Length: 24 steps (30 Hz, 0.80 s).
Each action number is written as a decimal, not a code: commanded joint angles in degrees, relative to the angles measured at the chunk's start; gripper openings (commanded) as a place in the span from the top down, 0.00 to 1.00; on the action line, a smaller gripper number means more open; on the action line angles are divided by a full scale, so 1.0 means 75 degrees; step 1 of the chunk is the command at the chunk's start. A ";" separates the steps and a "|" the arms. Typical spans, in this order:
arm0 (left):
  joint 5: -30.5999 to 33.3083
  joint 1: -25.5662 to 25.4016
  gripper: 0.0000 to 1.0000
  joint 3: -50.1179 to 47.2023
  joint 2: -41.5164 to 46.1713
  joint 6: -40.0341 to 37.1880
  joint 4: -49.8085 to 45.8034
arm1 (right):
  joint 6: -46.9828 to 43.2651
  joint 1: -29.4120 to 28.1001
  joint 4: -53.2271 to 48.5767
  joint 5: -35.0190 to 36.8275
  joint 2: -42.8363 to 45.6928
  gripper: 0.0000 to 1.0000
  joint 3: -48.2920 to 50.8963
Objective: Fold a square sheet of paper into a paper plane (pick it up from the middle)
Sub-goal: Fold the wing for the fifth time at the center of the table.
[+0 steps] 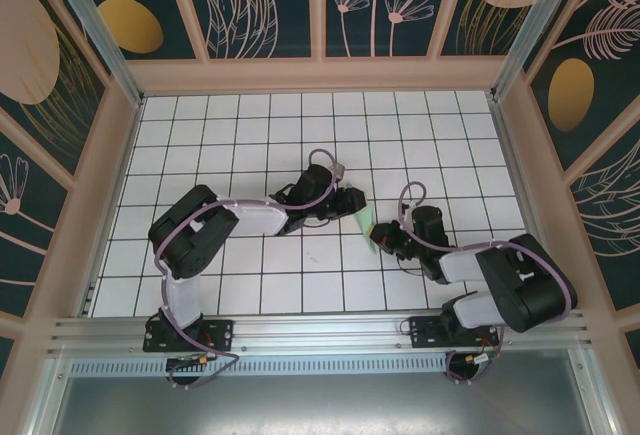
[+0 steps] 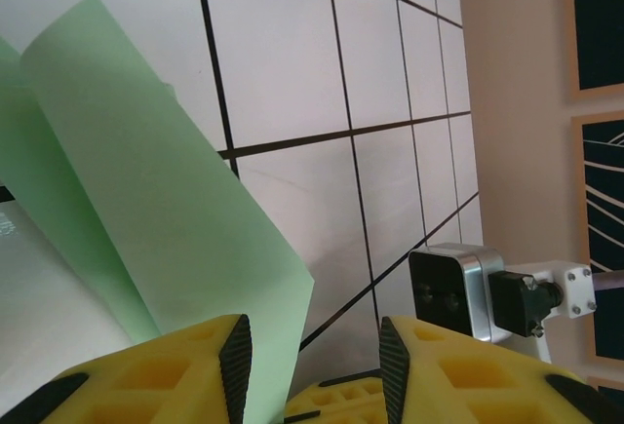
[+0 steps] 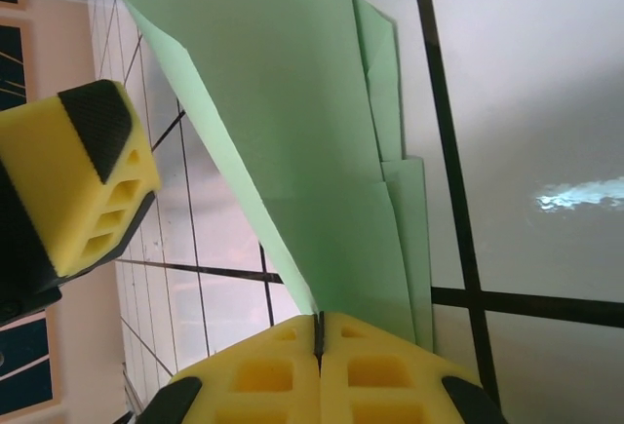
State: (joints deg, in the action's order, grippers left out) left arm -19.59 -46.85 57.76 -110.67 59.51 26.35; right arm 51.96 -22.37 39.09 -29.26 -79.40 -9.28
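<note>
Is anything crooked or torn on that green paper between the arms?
The thin pale green folded paper, pinched by the right gripper, looks slightly askew: its layered edges step out unevenly rather than lining up. No tear shows.

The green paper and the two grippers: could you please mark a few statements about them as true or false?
1. The right gripper is shut on the green paper. True.
2. The left gripper is shut. False: its fingers stand apart, open, beside the paper.
3. The green paper lies flat and unfolded. False: it curves up off the table, and the right wrist view shows folded layers.
4. The table is white with a dark grid. True.
</note>
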 commanded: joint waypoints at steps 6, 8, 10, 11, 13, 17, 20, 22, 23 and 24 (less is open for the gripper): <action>-0.0394 -0.0029 0.57 0.0477 -0.0411 -0.0235 0.0061 | 0.0262 0.0284 0.0600 -0.0674 -0.0642 1.00 -0.0127; -0.0482 -0.0032 0.57 0.0553 -0.0506 -0.0258 0.0049 | 0.0263 0.0306 0.0634 -0.0759 -0.0730 1.00 -0.0157; -0.0516 -0.0045 0.57 0.0596 -0.0591 -0.0258 0.0063 | 0.0255 0.0354 0.0631 -0.0818 -0.0763 1.00 -0.0169; -0.0510 -0.0046 0.57 0.0602 -0.0623 -0.0249 0.0064 | 0.0266 0.0378 0.0639 -0.0859 -0.0776 1.00 -0.0173; -0.0493 -0.0039 0.57 0.0655 -0.0710 -0.0247 0.0032 | 0.0261 0.0421 0.0638 -0.0903 -0.0763 1.00 -0.0177; -0.0366 -0.0043 0.57 0.0701 -0.0851 -0.0212 0.0061 | 0.0236 0.0446 0.0595 -0.0938 -0.0653 1.00 -0.0172; -0.0198 -0.0046 0.57 0.0748 -0.0893 -0.0191 0.0115 | 0.0097 0.0448 0.0429 -0.0939 -0.0484 1.00 -0.0169; -0.0053 -0.0040 0.58 0.0748 -0.0897 -0.0168 0.0137 | -0.0092 0.0449 0.0143 -0.0890 -0.0221 0.93 -0.0184; 0.0001 -0.0036 0.58 0.0748 -0.0899 -0.0159 0.0140 | -0.0221 0.0442 -0.0026 -0.0843 -0.0063 0.89 -0.0203; 0.0054 -0.0044 0.58 0.0759 -0.0890 -0.0143 0.0143 | -0.0405 0.0431 -0.0298 -0.0787 0.0169 0.85 -0.0248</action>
State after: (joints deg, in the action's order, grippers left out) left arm -21.10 -46.85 61.84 -116.44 58.74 26.41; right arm 52.18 -19.49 39.92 -34.96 -81.54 -9.52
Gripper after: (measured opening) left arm 0.419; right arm 0.136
